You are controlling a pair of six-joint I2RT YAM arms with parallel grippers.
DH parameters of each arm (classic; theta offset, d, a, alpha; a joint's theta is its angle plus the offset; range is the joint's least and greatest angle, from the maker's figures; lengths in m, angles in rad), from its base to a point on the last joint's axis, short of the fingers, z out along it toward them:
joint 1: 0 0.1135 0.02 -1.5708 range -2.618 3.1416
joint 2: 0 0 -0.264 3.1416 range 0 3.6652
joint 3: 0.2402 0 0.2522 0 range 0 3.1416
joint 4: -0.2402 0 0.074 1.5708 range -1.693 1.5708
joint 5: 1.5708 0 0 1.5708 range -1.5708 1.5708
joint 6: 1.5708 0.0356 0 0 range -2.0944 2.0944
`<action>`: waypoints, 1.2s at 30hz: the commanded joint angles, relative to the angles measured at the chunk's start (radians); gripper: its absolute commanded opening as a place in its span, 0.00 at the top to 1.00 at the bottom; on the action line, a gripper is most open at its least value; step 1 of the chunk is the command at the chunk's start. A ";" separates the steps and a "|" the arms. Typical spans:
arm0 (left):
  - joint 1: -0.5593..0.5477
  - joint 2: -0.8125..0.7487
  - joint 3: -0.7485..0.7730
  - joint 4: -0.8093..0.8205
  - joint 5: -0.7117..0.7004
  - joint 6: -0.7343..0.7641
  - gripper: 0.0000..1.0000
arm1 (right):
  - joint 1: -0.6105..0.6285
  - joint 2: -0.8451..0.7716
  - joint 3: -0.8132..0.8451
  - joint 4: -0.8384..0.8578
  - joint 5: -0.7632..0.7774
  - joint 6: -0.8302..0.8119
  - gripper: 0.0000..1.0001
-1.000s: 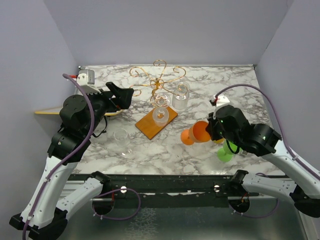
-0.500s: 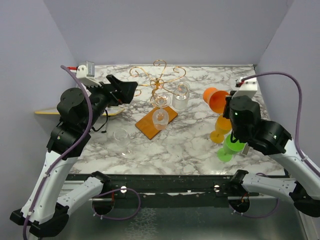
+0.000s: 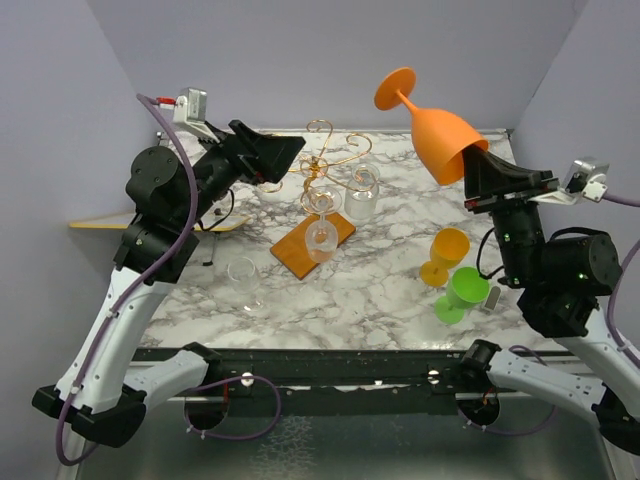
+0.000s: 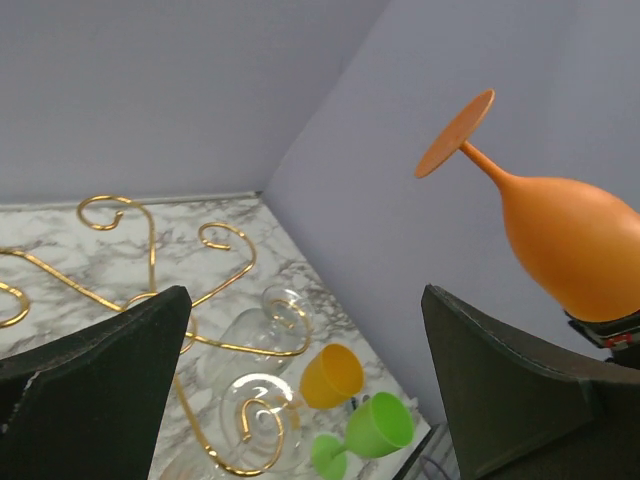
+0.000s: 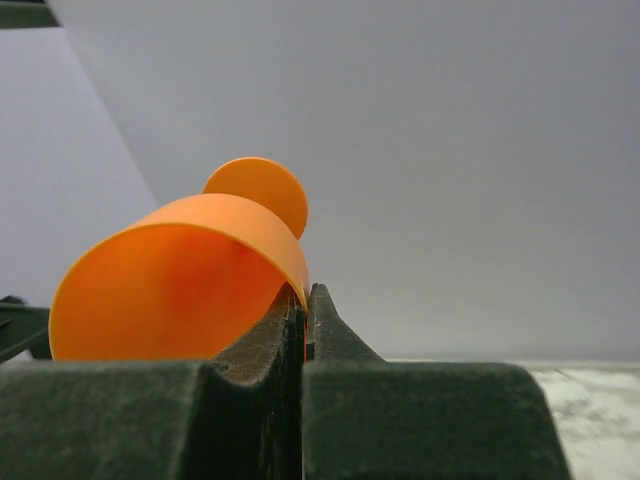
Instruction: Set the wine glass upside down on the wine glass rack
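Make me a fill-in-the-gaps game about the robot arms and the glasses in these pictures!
1. The wine glass that the right tool pinches by its rim is coloured ____.
2. The left tool is open and holds ____.
3. The wine glass rack is made of thin wire coloured ____.
4. Right beside the yellow glass is a small glass coloured ____.

Missing words: orange; nothing; gold; green.

Plain lavender walls closed in the white-and-grey marbled table on three sides, evenly and softly lit. A pale wooden board (only its edge showing) jutted out at the left wall.
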 commanded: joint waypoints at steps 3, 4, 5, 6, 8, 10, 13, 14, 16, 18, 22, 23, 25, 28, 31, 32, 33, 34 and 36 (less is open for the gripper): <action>0.007 -0.002 -0.062 0.392 0.088 -0.205 0.01 | 0.004 0.058 -0.065 0.402 -0.372 0.022 0.99; 0.006 0.003 -0.065 0.422 0.089 -0.233 0.01 | 0.004 0.066 -0.072 0.441 -0.403 0.032 0.99; 0.006 0.011 -0.067 0.461 0.089 -0.262 0.01 | 0.004 0.076 -0.076 0.466 -0.432 0.039 0.99; 0.006 0.018 -0.070 0.487 0.087 -0.299 0.01 | 0.004 0.087 -0.077 0.490 -0.466 0.046 0.99; 0.003 0.027 -0.090 0.522 0.052 -0.385 0.01 | 0.004 0.105 -0.081 0.529 -0.512 0.053 0.99; -0.018 0.029 -0.137 0.580 -0.012 -0.448 0.01 | 0.004 0.126 -0.091 0.570 -0.577 0.047 0.99; -0.059 0.033 -0.181 0.617 -0.096 -0.477 0.01 | 0.004 0.166 -0.124 0.640 -0.599 0.048 0.99; -0.072 0.035 -0.184 0.623 -0.108 -0.476 0.01 | 0.003 0.180 -0.128 0.655 -0.594 0.043 0.99; -0.100 0.038 -0.186 0.637 -0.130 -0.472 0.01 | 0.004 0.206 -0.131 0.668 -0.589 0.029 0.99; -0.119 0.037 -0.189 0.648 -0.152 -0.470 0.01 | 0.003 0.231 -0.129 0.680 -0.595 0.025 0.99; -0.149 0.014 -0.237 0.683 -0.201 -0.514 0.01 | 0.004 0.271 -0.121 0.716 -0.578 0.029 0.99; -0.155 0.005 -0.256 0.691 -0.233 -0.529 0.02 | 0.004 0.280 -0.117 0.726 -0.564 0.032 0.99; -0.159 -0.010 -0.285 0.701 -0.267 -0.544 0.06 | 0.004 0.296 -0.111 0.741 -0.523 0.045 0.99; -0.161 -0.027 -0.304 0.705 -0.303 -0.552 0.07 | 0.004 0.321 -0.099 0.751 -0.522 0.044 0.99; -0.161 -0.041 -0.301 0.710 -0.315 -0.542 0.07 | 0.003 0.337 -0.085 0.730 -0.542 0.034 0.99; -0.161 -0.048 -0.302 0.710 -0.319 -0.536 0.06 | 0.004 0.339 -0.087 0.734 -0.539 0.031 0.99; -0.161 -0.059 -0.302 0.710 -0.323 -0.533 0.04 | 0.004 0.340 -0.091 0.741 -0.533 0.029 0.99; -0.161 -0.068 -0.306 0.710 -0.331 -0.533 0.01 | 0.004 0.339 -0.095 0.751 -0.525 0.031 0.99; -0.161 -0.094 -0.322 0.710 -0.345 -0.547 0.01 | 0.004 0.337 -0.105 0.774 -0.521 0.032 0.99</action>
